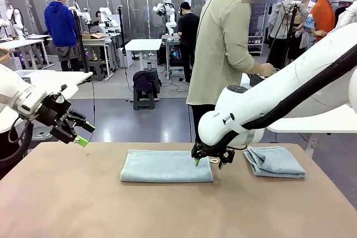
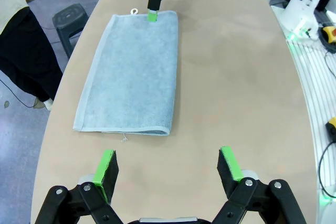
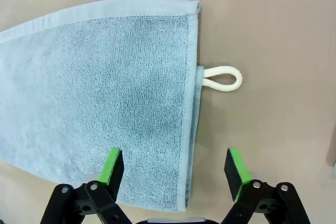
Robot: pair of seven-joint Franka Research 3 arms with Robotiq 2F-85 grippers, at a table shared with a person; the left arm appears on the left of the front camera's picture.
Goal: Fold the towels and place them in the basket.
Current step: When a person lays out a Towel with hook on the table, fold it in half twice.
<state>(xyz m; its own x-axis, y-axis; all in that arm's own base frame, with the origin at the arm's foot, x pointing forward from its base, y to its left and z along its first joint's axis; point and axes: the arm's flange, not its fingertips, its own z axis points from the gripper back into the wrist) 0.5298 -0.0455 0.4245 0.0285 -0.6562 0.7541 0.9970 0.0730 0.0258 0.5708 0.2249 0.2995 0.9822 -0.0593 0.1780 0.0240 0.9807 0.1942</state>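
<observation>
1. Right gripper (image 3: 175,166) hangs low over the right end of the half-folded towel (image 1: 166,166), its jaws parted and astride the hemmed edge, one green pad above the cloth and the other above bare tabletop (image 1: 167,210); nothing is grasped.
2. Left gripper (image 1: 78,134) is poised in the air off the tabletop's left end, jaws spread wide and empty, well apart from the towel.
3. Just beyond the right gripper, a small white loop (image 3: 223,78) sticks out from the towel's edge and lies flat on the tabletop.
4. A second towel (image 1: 274,161) lies loosely bunched near the far right corner; a person (image 1: 223,48) stands behind the tabletop.
5. Risk, judged from this pose: a pinch at the hem could catch only the top layer, so the fold would peel open on the lift.
6. With the left gripper far from the other end, a one-sided lift could drag or skew the cloth across the tabletop.
</observation>
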